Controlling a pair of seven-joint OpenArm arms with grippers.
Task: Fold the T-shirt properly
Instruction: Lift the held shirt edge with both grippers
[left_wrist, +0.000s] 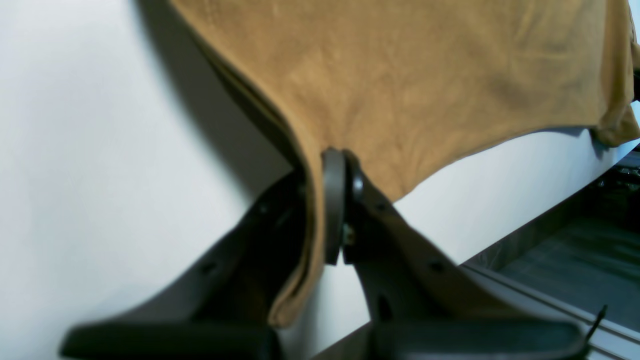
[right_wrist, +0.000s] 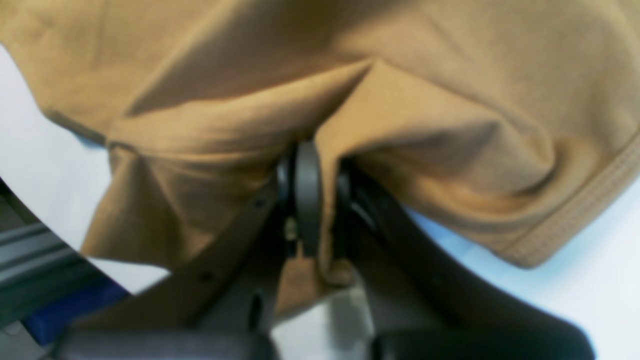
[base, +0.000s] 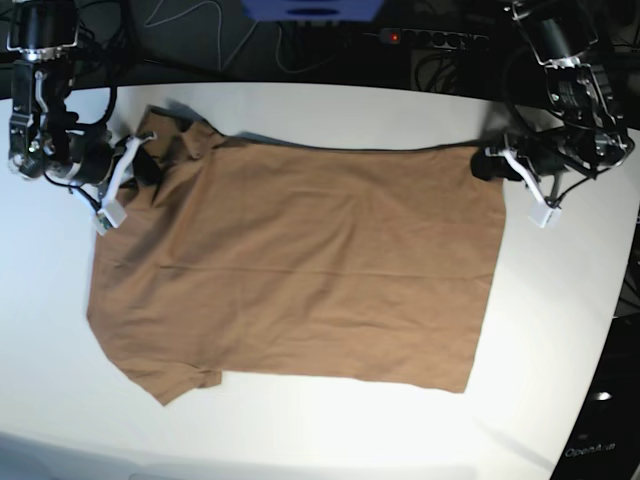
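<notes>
Across the white tabletop (base: 300, 430) your T-shirt (base: 300, 270) lies spread flat; left hand (left_wrist: 340, 200) pinches its hem corner, right hand (right_wrist: 312, 195) grips bunched cloth near the sleeve.

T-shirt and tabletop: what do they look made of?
T-shirt: soft matte knit, likely cotton; it creases and bunches where the right gripper pinches it, and has a stitched hem. Tabletop: smooth white sheet, probably laminate or painted board; faint sheen, no grain.
</notes>
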